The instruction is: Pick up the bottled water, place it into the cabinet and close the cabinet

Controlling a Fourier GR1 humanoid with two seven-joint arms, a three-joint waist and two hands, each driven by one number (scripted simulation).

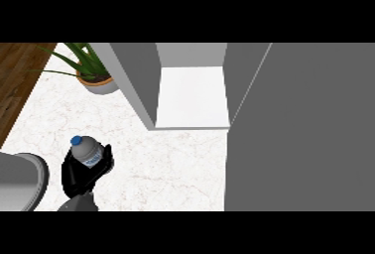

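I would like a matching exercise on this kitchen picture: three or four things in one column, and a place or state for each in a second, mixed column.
1. bottled water
2. potted plant
3. cabinet
4. wooden floor

a. open, shelf bare
b. along the left edge, beyond the counter
c. held in the left hand
d. upper left, on the counter

Pairs: 1-c, 2-d, 3-a, 4-b

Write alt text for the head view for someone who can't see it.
The robot's left hand curls around a blue-capped water bottle on a white marbled counter. Ahead, an open grey cabinet shows a white shelf, with a potted plant to its left.
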